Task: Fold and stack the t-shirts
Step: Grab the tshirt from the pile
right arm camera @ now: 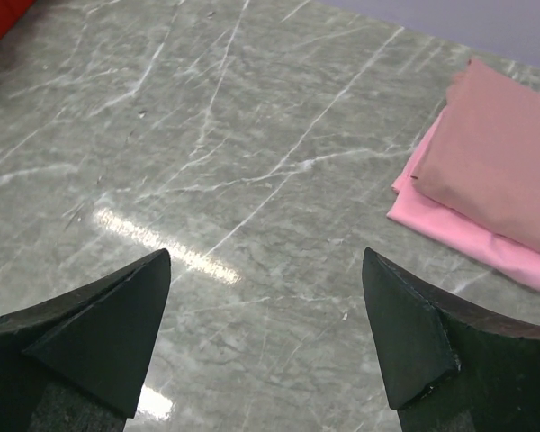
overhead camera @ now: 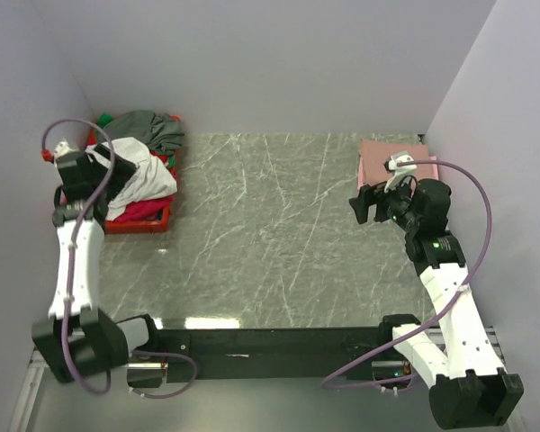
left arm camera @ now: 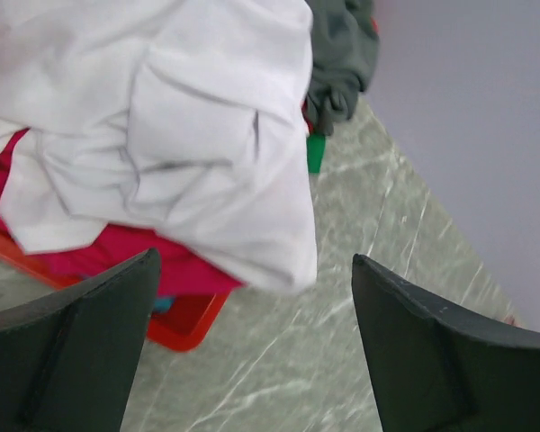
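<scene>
A white t-shirt (overhead camera: 139,175) lies crumpled on top of the pile in the red basket (overhead camera: 144,223) at the far left. A grey t-shirt (overhead camera: 153,129) lies behind it and a magenta one (overhead camera: 142,209) under it. In the left wrist view the white t-shirt (left arm camera: 180,126) hangs over the magenta t-shirt (left arm camera: 117,252), with the grey t-shirt (left arm camera: 342,54) and a bit of green cloth (left arm camera: 316,151) behind. My left gripper (left arm camera: 256,297) is open and empty high above the white t-shirt in the basket. Folded pink t-shirts (overhead camera: 382,155) lie stacked at the far right, two layers in the right wrist view (right arm camera: 495,162). My right gripper (right arm camera: 265,297) is open and empty above bare table, next to the stack.
The table is grey marble (overhead camera: 270,234). White walls close it in at the back and both sides. The red basket's corner (left arm camera: 184,324) shows under the left gripper. A black rail (overhead camera: 270,340) with the arm bases runs along the near edge.
</scene>
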Tool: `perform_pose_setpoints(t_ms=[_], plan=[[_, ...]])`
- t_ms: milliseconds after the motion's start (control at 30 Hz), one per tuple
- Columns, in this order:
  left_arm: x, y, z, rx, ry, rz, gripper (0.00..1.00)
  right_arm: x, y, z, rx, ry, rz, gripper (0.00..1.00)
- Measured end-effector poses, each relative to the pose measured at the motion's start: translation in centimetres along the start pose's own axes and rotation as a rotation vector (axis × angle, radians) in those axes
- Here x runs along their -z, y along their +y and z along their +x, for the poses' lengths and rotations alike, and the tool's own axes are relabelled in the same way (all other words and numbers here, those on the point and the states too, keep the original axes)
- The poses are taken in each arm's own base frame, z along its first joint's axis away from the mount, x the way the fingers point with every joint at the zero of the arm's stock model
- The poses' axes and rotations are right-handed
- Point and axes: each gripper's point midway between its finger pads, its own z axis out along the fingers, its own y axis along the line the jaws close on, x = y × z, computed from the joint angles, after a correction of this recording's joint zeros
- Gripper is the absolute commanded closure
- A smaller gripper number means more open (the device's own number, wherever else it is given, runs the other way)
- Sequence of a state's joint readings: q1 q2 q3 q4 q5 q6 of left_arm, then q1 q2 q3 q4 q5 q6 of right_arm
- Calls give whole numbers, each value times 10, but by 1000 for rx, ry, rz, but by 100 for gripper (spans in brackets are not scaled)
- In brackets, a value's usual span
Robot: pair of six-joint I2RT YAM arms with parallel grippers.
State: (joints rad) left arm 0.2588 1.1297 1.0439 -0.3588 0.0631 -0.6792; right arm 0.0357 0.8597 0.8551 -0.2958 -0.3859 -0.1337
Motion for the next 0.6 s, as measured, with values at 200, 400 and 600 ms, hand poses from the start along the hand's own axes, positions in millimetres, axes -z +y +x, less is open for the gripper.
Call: perform_pose_setpoints(t_ms=[200,400,600], plan=[[-60,15,-13,139,83,-159,23,3,7,4,22,7,-46,7],[-118,30,-17,145,139,-281,27,4,11,5,27,11,-72,7],[-163,46,-13,93,186,-381,31,2,12,7,25,18,-78,7]])
